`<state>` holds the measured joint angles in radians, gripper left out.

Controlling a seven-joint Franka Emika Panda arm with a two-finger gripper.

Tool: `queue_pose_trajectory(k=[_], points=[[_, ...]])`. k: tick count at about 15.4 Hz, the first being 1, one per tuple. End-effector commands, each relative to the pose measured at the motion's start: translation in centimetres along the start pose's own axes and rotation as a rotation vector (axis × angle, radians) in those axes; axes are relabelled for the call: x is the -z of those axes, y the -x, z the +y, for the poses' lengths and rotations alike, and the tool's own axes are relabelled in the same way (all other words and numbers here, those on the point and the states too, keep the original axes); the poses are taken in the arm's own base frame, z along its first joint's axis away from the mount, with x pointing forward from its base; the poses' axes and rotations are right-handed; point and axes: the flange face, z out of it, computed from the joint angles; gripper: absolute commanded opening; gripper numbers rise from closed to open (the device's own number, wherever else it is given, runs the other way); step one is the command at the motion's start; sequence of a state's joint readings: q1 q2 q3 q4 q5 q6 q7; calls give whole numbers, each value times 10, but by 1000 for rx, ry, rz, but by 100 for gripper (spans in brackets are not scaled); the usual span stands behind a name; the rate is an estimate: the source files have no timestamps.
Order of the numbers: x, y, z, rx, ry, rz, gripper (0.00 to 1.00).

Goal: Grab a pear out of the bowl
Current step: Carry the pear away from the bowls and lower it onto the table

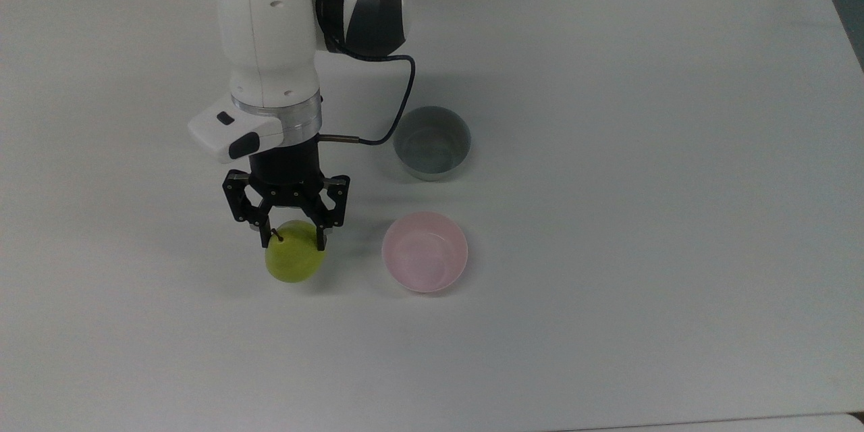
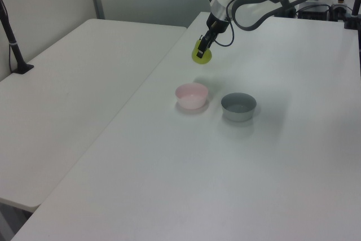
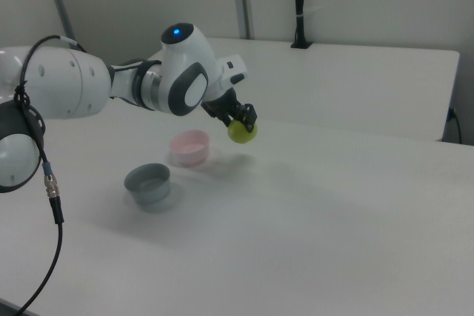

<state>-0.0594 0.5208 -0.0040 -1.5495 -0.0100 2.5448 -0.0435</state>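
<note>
Even, bright overhead light w/ soft faint shadows on the white table (image 1: pixel 607 216), no glare, slight softness overall

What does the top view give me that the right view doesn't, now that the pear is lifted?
Top view alone: the pear's dark stem beside one finger, the pink bowl's bare inside, and the pear off to the top view's left of that bowl. Right view alone: the pear hanging in the air above the table, and the second table behind. Both: the tool shut on the pear, plus the pink bowl and the grey bowl standing apart on the table.
</note>
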Motion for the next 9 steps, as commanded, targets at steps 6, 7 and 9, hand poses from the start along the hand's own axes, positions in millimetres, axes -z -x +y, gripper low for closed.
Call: queue_pose_trajectory(k=[6,7,9], points=[[-35,6,7,46,24,47,50],[-43,9,7,49,24,42,51],[-53,13,6,57,27,42,51]])
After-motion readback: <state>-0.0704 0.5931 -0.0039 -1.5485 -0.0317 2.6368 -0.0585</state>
